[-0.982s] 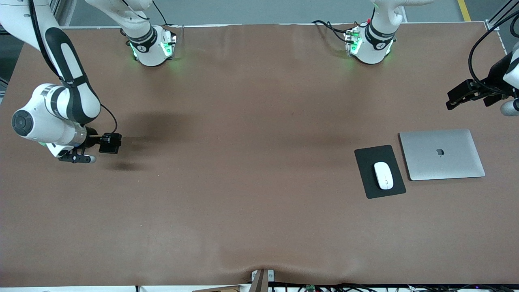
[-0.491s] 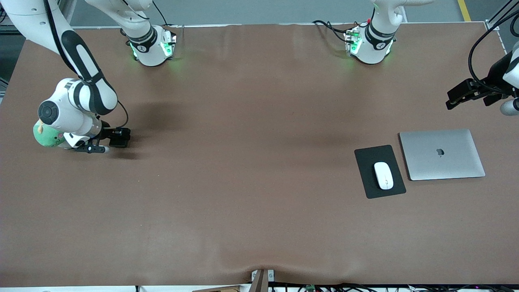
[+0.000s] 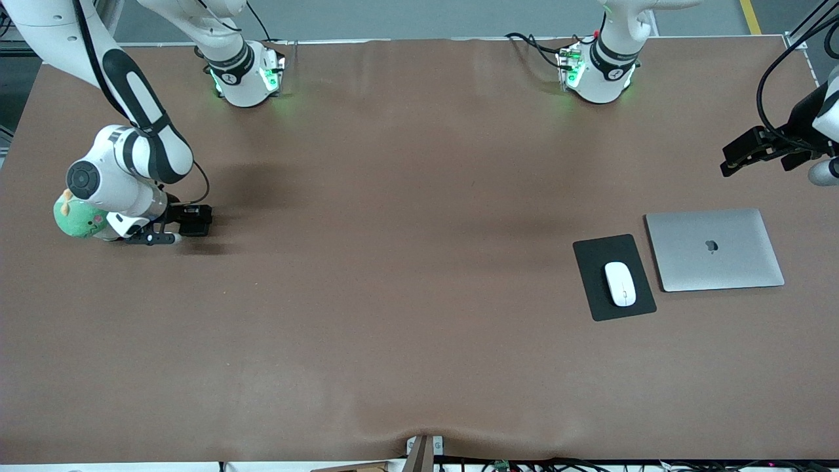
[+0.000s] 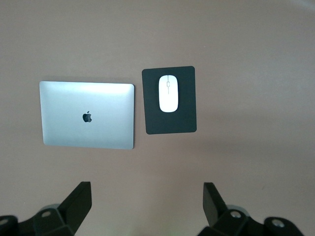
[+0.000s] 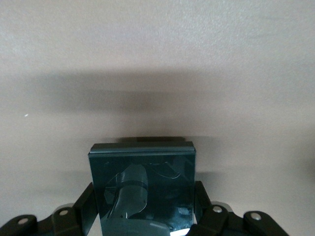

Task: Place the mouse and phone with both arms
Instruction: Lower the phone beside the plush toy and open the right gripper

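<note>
brown table (image 3: 393, 295), right pincer (image 5: 142, 211) pinching phone (image 5: 142, 189), left pincer (image 4: 145, 206) spread over it

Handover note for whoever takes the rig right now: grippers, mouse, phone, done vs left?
Right gripper: shut on the phone, low over the table at the right arm's end, beside a green plush toy.
Left gripper: open, waiting in the air at the left arm's end.
Done: mouse rests on the mouse pad, beside the closed laptop.
Left: set the phone down and release it.
</note>
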Robot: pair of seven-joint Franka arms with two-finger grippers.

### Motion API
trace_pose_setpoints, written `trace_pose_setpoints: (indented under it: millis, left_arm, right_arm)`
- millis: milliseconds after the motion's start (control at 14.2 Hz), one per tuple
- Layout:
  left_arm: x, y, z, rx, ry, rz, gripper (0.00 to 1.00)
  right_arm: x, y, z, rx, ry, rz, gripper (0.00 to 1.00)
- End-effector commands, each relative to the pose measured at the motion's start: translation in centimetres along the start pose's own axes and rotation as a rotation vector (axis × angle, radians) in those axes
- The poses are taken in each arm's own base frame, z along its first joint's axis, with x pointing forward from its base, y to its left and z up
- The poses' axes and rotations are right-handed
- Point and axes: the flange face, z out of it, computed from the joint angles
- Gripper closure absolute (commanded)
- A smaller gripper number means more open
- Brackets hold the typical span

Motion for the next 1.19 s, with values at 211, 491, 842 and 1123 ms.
trace_pose_setpoints:
  millis: [211, 491, 842, 1123]
  left_arm:
    - [-1.0, 0.0, -0.5, -0.024, -0.003, 0.002, 0.00]
    - [-1.0, 0.0, -0.7, -0.024, 0.000, 0.002, 0.00]
    - [-0.9, 0.0, -0.7, -0.025, 0.002, 0.004, 0.00]
    - [-0.7, -0.1, -0.7, -0.039, 0.000, 0.017, 0.00]
  right_arm:
    - [-0.6, 0.4, 0.8, 0.003, -0.021, -0.002, 0.00]
    - [0.5, 0.1, -0.5, 0.013, -0.059, -0.017, 0.00]
    - [5.3, -0.6, -7.2, 0.033, -0.104, -0.037, 0.00]
    - [9.1, -0.4, -13.3, 0.024, -0.018, -0.042, 0.00]
